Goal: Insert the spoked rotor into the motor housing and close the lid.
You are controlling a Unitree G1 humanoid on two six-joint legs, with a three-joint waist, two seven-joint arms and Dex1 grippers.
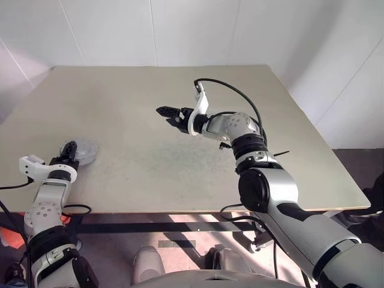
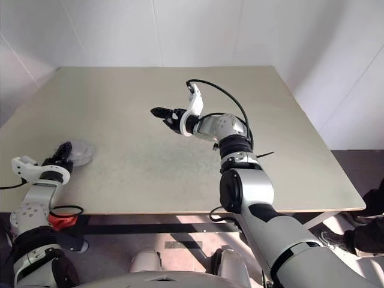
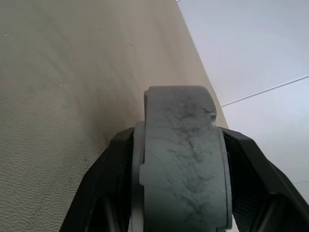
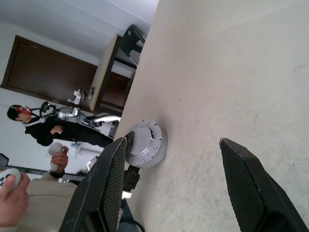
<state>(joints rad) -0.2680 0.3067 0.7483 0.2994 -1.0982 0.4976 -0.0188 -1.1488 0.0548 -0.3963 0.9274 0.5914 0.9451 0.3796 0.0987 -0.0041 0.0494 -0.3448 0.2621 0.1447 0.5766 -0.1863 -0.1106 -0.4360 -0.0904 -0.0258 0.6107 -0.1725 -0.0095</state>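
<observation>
I am looking down on a broad, matt beige surface (image 1: pixel 150 120) with a fine pebbled grain and rounded corners, set against plain white wall panels (image 1: pixel 120 30). My right arm reaches over its middle, smooth silver-grey shells with black joints and a looping black cable, and its right gripper (image 1: pixel 170 116) hangs above the bare top with its two black jaws standing well apart, nothing between them; in the right wrist view their inner pads (image 4: pixel 115 179) show a fine cross-hatched texture. My left arm lies low at the near left edge, and the left gripper (image 1: pixel 68 150) is at the motor housing (image 4: pixel 145 144), a short round can of brushed silver metal that rests on the surface near that edge. In the left wrist view the black jaws are clamped on either side of its dull grey, scuffed wall. The lid (image 4: pixel 148 140), a flat grey disc with small holes round its rim, sits closed on top of the housing. Past the surface's edge, a person (image 4: pixel 29 193) holds a pale controller.
</observation>
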